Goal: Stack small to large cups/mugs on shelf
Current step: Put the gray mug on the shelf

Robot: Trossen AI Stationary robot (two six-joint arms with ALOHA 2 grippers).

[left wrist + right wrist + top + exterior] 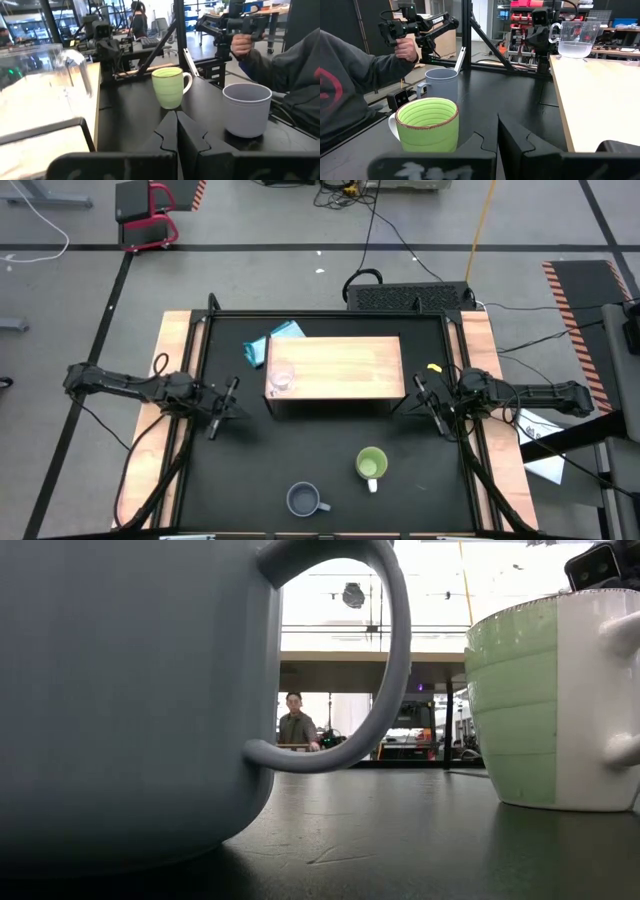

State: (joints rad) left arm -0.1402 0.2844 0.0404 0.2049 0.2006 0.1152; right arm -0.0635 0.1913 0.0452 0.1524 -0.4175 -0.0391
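Shelf (340,367), light wood, set across the middle of the black table (300,445) toward its far edge. Clear glass cup (281,378) standing upright on the shelf top at its left end, near the front edge. Green mug (371,464) with white handle on the table in front of the shelf, right of centre; grey-blue mug (303,499) at the near edge, left of the green mug and apart from it. Crumpled blue cloth (270,343) by the shelf's far left corner. Left gripper (216,426) at the table's left edge, fingers closed, empty. Right gripper (441,425) at the right edge, fingers closed, empty. Person's hand (406,47) holding a dark handheld device beyond the near edge.
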